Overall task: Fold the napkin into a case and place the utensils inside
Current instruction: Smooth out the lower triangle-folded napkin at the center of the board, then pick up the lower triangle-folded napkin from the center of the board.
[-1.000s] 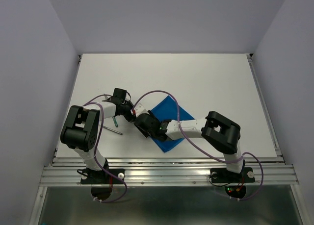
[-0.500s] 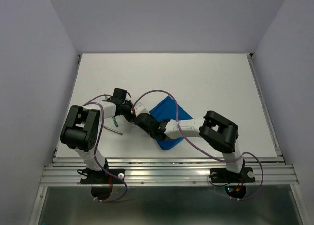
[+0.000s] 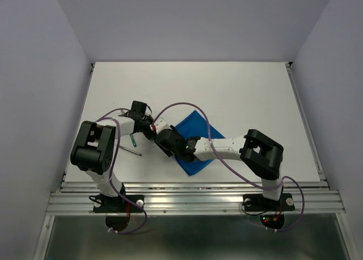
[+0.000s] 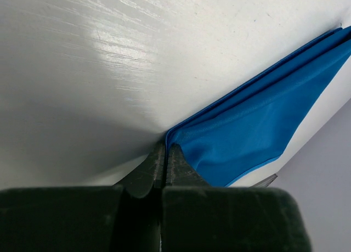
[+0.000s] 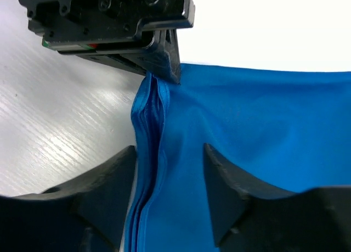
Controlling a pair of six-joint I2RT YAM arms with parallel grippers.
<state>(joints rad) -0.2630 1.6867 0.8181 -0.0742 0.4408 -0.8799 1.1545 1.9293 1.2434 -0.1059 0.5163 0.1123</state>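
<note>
**Left gripper pinches the napkin corner while the right one straddles its folded edge**

The blue napkin (image 3: 195,127) lies folded into a layered, roughly diamond-shaped packet on the white table (image 3: 238,90), just right of the middle and toward the near edge. Part of it is covered by the right arm, which reaches across it from the right.

The left gripper (image 4: 166,151) is pressed together on the napkin's left corner, and the cloth fans out from its tips in stacked layers. The right gripper (image 5: 167,172) sits just beside it with its two fingers (image 5: 104,183) spread apart, one on each side of the napkin's folded left edge; the layers run between them without being squeezed.

Both utensils lie on the bare table to the left of the napkin, under the left arm. The teal-handled piece (image 3: 133,140) is nearer the grippers, and the thin grey metal piece (image 3: 130,150) lies just nearer the table's front edge. Neither is on the cloth.
</note>
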